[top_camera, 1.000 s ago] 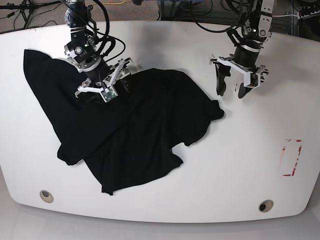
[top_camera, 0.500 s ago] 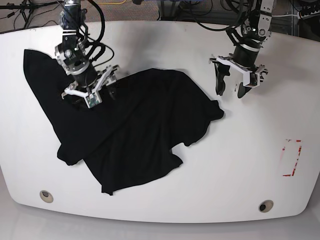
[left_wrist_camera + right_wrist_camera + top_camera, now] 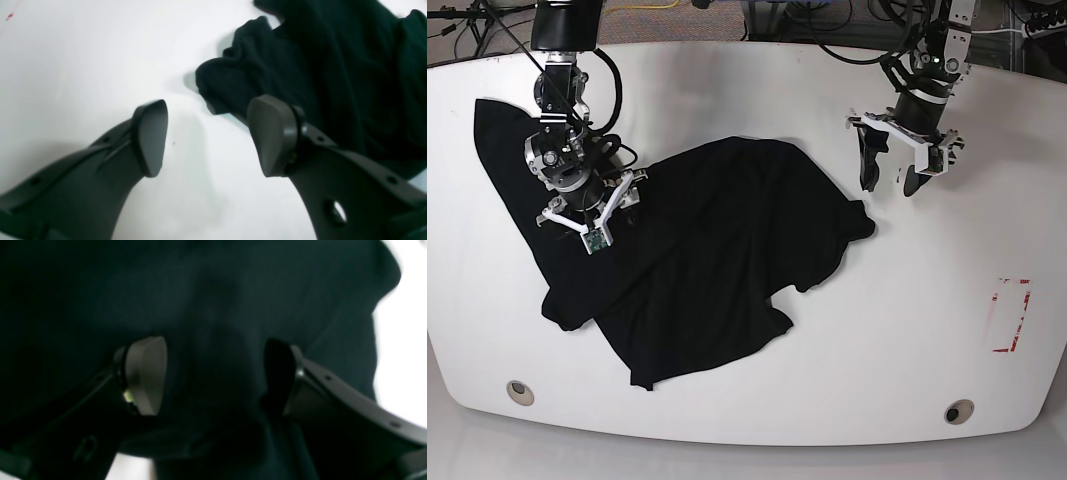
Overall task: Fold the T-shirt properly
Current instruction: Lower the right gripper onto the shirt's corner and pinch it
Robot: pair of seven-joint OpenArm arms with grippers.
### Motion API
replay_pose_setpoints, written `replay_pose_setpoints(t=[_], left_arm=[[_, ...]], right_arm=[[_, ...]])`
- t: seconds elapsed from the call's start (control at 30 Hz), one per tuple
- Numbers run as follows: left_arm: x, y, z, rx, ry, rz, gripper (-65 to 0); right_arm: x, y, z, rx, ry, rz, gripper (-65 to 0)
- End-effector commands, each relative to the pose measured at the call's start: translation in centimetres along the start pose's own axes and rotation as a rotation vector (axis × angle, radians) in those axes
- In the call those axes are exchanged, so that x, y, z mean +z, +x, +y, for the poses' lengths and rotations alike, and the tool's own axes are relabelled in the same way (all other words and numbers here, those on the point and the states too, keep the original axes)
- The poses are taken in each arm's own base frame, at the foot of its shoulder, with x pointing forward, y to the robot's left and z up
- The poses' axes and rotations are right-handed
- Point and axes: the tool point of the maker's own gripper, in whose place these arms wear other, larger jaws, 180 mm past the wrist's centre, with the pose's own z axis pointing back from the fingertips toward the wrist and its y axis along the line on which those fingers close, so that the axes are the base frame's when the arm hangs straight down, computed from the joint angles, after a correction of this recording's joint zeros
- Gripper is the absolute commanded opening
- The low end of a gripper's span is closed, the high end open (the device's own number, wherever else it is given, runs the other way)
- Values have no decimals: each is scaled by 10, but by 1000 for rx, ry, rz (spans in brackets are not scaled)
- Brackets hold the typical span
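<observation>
- Base view: the T-shirt [image 3: 697, 260], black and crumpled, lies spread unfolded across the white table [image 3: 927, 330]; one part runs toward the table's far edge, a rumpled corner points toward the left gripper.
- Base view: the right gripper [image 3: 585, 210] hangs over the T-shirt's upper part, pointing down; its finger spread is hard to read against the dark cloth.
- Base view: the left gripper [image 3: 890, 178] stands over bare table just beside the T-shirt's rumpled corner, jaws spread wide, nothing between them.
- Base view: a red-outlined marking [image 3: 1010, 316] lies on the table, well apart from the T-shirt.
- Left wrist view: the left gripper [image 3: 206, 138] shows two dark fingers [image 3: 150, 136] set wide, bare table between them; the T-shirt [image 3: 333, 66] fills the upper corner, its bunched edge just beside one fingertip; contact cannot be told.
- Right wrist view: the right gripper [image 3: 213, 376] has its fingers [image 3: 146, 373] well parted above the T-shirt [image 3: 217, 300], which fills nearly the whole view; no cloth is seen pinched.
</observation>
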Motion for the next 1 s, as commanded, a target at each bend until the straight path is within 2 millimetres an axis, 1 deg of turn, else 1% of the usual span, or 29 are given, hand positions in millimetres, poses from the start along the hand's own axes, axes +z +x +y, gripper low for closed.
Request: replay_pose_setpoints(t=[0.0, 0.2, 0.33, 0.4, 0.73, 0.8, 0.97], left_arm=[[0, 12, -2, -2, -11, -41, -262], [-1, 12, -2, -1, -9, -44, -264], [-1, 12, -2, -2, -9, -43, -264], [0, 12, -2, -4, -8, -44, -264], [0, 11, -1, -2, -6, -44, -263], [-1, 13, -2, -5, -9, -48, -263], [-2, 13, -1, -8, -7, -48, -263]], right_arm=[[-4, 27, -12, -9, -18, -74, -214], [-16, 29, -17, -20, -14, -71, -212], [-20, 26, -17, -27, -8, -61, -211], [-21, 20, -18, -32, -2, -42, -213], [-21, 19, -22, -27, -6, -38, -218], [-24, 22, -22, -22, -4, -39, -222], [-29, 18, -22, -24, 5, -22, -234]])
